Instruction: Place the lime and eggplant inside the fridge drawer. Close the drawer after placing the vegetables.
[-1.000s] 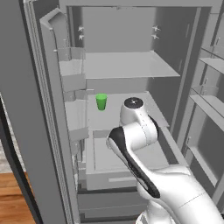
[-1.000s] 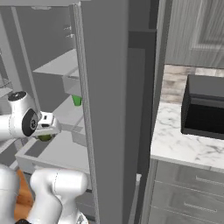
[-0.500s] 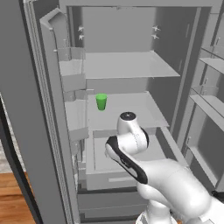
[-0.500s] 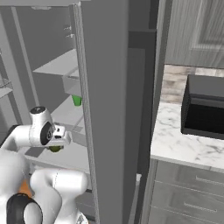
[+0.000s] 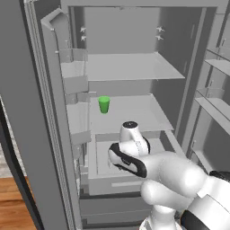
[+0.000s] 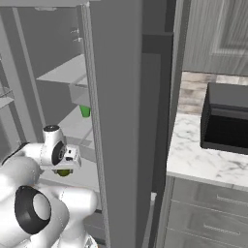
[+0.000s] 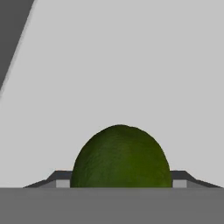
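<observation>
The lime (image 7: pixel 120 157), dark green and round, sits between my gripper's (image 7: pixel 120 180) two dark fingertips (image 7: pixel 59 177), so the gripper is shut on it. In the right base view the lime (image 6: pixel 63 172) hangs just under the hand (image 6: pixel 68 159), low inside the open fridge. The fridge drawer (image 5: pixel 102 167) is pulled out, light grey, and my wrist (image 5: pixel 130 134) is right above it. The pale surface behind the lime in the hand view is the drawer floor (image 7: pixel 131 65). The eggplant is out of view.
A bright green cup (image 5: pixel 104 104) stands on the shelf above the drawer. The fridge door (image 5: pixel 27 112) with its bins stands open at the left. A marble counter (image 6: pixel 203 160) with a dark box (image 6: pixel 227 121) lies right of the fridge.
The arm has come down from the green cup's shelf level to the drawer, carrying the lime with it. The grip has not changed.
</observation>
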